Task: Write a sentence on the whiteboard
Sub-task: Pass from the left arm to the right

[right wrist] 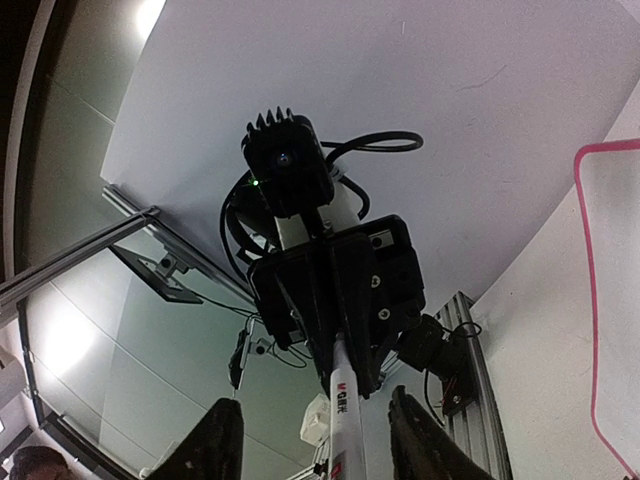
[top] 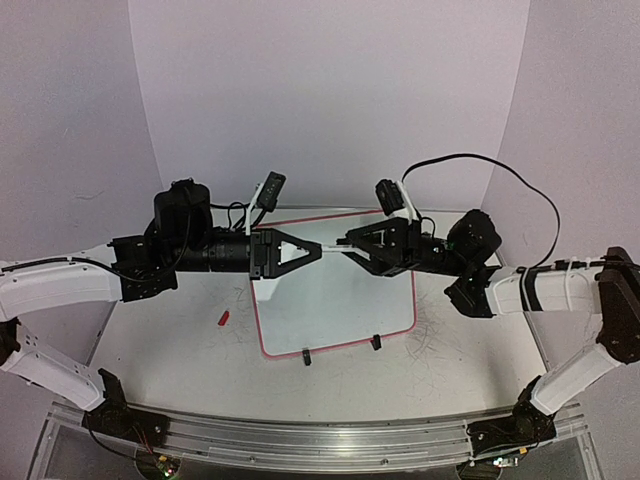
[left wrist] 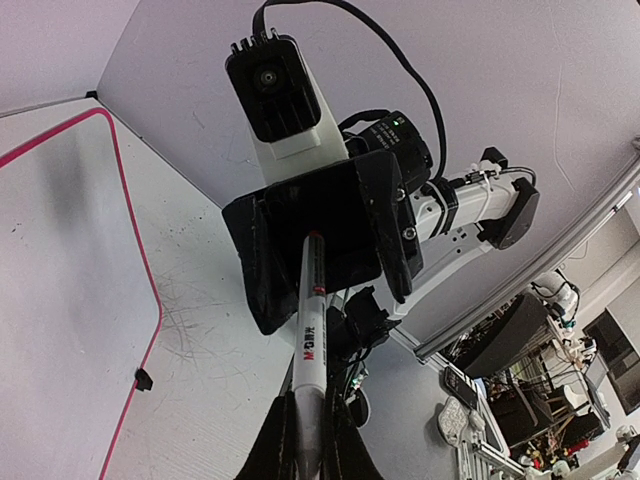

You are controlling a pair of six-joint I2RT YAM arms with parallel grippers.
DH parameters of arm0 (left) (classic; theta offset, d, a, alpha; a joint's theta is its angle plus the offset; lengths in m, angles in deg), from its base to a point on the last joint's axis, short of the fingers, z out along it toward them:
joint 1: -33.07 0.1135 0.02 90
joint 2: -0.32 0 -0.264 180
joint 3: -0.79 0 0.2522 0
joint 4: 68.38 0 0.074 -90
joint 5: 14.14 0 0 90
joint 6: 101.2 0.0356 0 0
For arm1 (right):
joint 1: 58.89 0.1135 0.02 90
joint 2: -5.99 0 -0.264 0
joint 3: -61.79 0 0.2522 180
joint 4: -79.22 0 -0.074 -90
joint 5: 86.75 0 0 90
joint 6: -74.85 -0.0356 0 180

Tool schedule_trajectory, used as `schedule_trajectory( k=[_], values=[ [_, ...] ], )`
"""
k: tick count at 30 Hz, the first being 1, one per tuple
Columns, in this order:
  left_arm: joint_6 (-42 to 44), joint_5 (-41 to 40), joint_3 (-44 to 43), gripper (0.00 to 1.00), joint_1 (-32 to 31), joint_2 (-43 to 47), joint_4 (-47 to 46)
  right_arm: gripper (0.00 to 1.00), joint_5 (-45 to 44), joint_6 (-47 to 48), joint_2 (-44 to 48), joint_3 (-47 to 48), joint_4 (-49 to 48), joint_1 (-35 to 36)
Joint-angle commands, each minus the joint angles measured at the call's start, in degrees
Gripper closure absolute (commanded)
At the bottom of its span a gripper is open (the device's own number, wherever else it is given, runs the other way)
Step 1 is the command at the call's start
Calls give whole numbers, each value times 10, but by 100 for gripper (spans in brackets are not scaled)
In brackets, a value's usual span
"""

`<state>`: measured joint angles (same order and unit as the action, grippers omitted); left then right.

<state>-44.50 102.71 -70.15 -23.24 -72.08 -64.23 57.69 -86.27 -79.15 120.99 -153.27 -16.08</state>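
Whiteboard lies flat at centre of table, betw. the two arms, w/ marker level above its far part. Left jaws clamp marker's one end. Right jaws sit half-wide either side of other end, not touching it.

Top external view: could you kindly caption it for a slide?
Above the blank whiteboard, left jaws clamp a marker while open right jaws straddle its far end.

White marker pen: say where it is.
Top view, centre: the white marker hangs level above the red-rimmed whiteboard, held by the left gripper, end inside the right gripper.
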Motion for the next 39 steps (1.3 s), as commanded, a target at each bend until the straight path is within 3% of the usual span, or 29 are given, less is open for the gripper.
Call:
schedule_trajectory(
  k=[1,6,10,16,19,23,26,29,39],
  values=[
    [-4,7,2,100,1,10,-30,56,33,0,-6,24,-36,5],
    [-7,16,6,100,2,16,-29,63,22,5,-12,16,-36,5],
    [-11,14,15,100,1,22,-30,76,23,-4,-26,19,-46,5],
    [-12,17,13,100,1,15,-30,84,36,-9,-30,30,-60,9],
    [-12,21,11,100,1,11,-31,85,37,-10,-31,31,-60,10],
    [-12,19,12,100,1,11,-30,80,49,-9,-37,33,-60,12],
    [-13,17,12,100,1,14,-30,88,59,-8,-43,32,-60,13],
    [-12,19,14,100,2,16,-30,91,72,-5,-44,32,-60,14],
    [-17,27,20,100,2,16,-30,83,104,5,-47,32,-60,14]
  ],
)
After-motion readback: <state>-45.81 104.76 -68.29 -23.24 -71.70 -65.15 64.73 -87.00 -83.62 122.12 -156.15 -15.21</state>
